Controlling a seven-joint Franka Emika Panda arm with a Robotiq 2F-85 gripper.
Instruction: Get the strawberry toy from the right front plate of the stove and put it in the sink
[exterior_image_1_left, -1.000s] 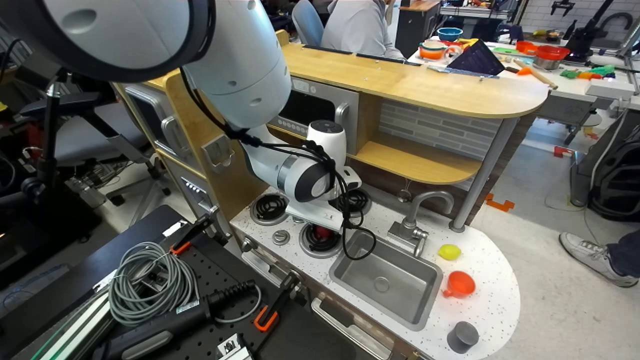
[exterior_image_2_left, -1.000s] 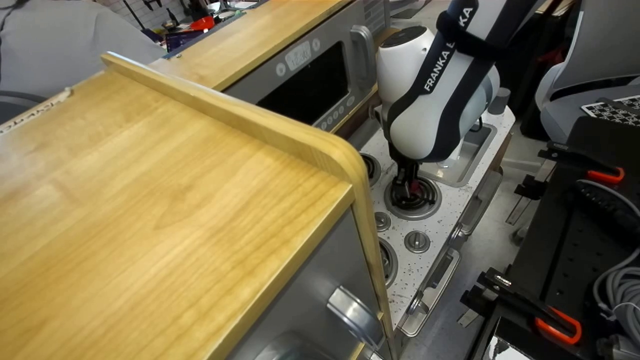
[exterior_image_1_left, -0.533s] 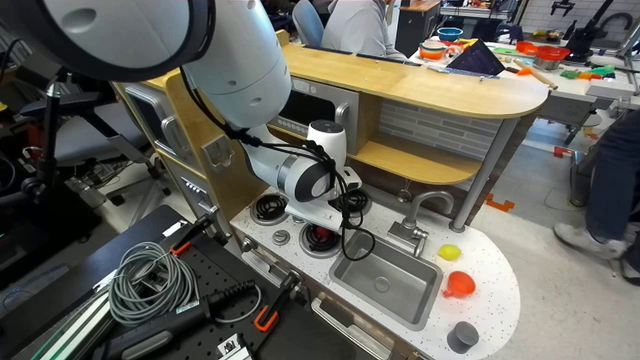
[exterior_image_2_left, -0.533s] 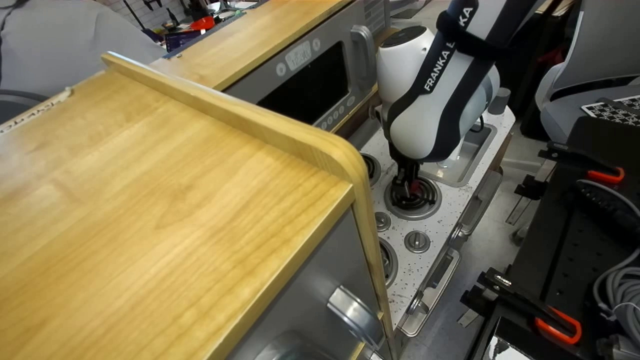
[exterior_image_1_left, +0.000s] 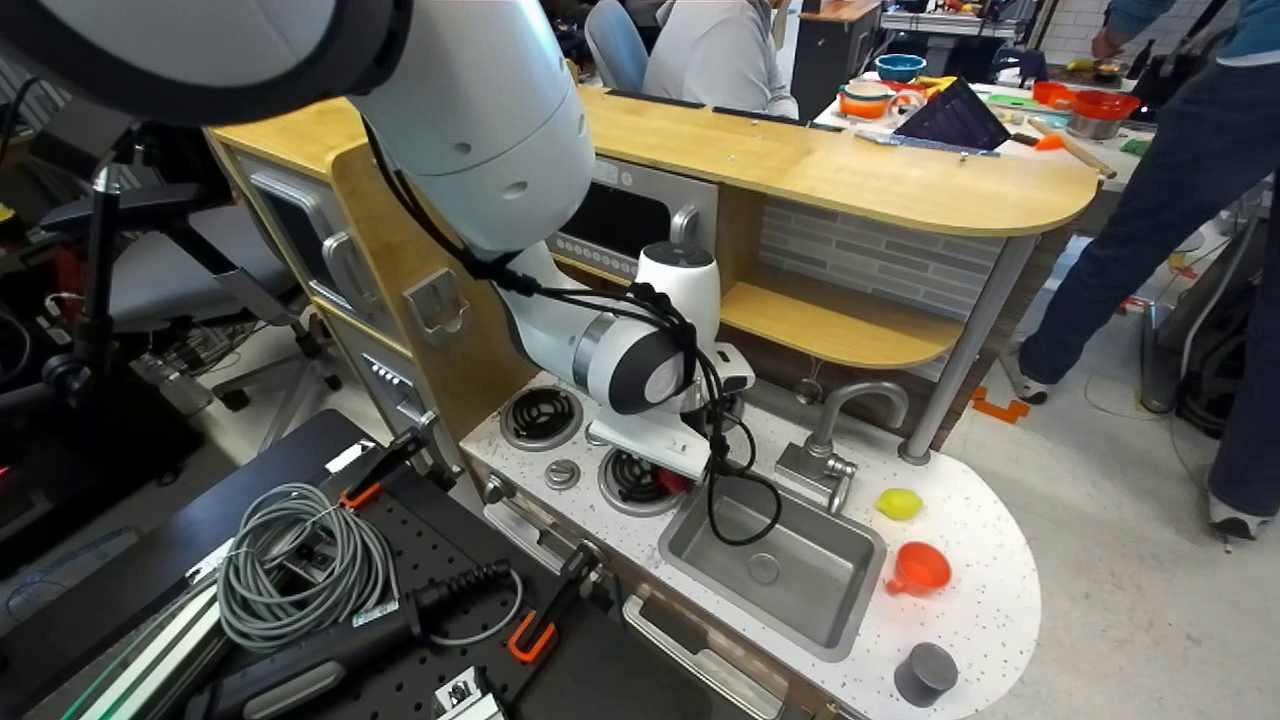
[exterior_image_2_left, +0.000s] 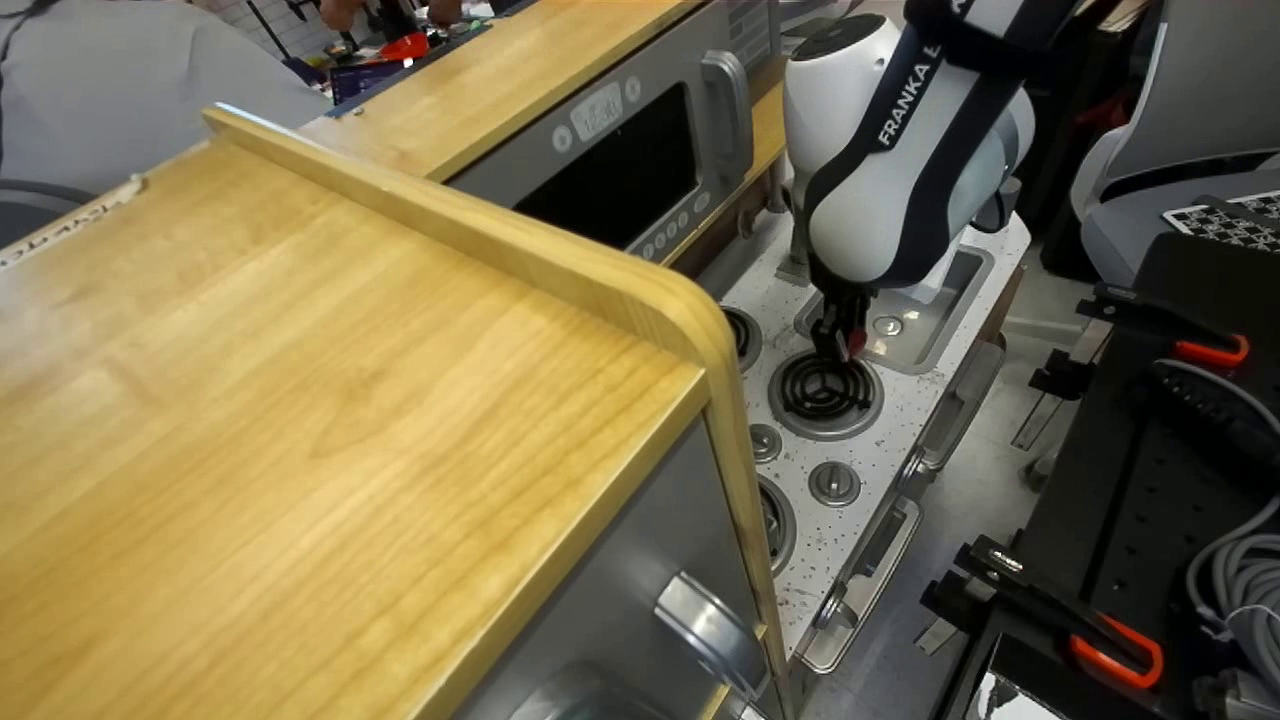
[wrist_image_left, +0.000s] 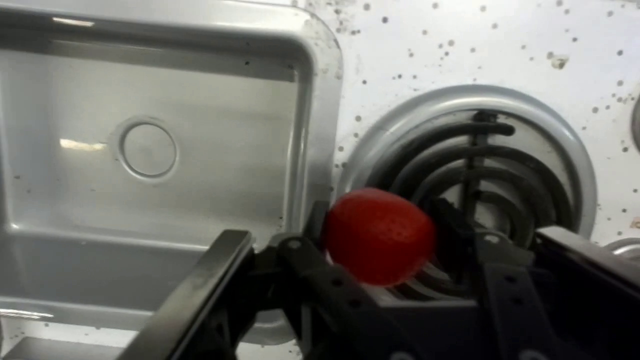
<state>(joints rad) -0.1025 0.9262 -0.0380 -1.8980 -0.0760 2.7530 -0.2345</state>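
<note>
Strawberry toy (wrist_image_left: 380, 236) hangs pinched in our tool (wrist_image_left: 381, 227), with the burner (wrist_image_left: 480, 151) at its two o'clock and the sink (wrist_image_left: 215, 150) at ten in the wrist view — held up, we judge, so it clears the rim (wrist_image_left: 324, 125).

"FRANKA" (exterior_image_2_left: 906, 106) on the arm (exterior_image_2_left: 925, 165)

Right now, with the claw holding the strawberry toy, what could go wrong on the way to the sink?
The roundish strawberry toy might slip from the claw, which grips it from two sides. If released too soon, it could land on the burner beside the sink. The dangling cables might snag on the faucet.
</note>
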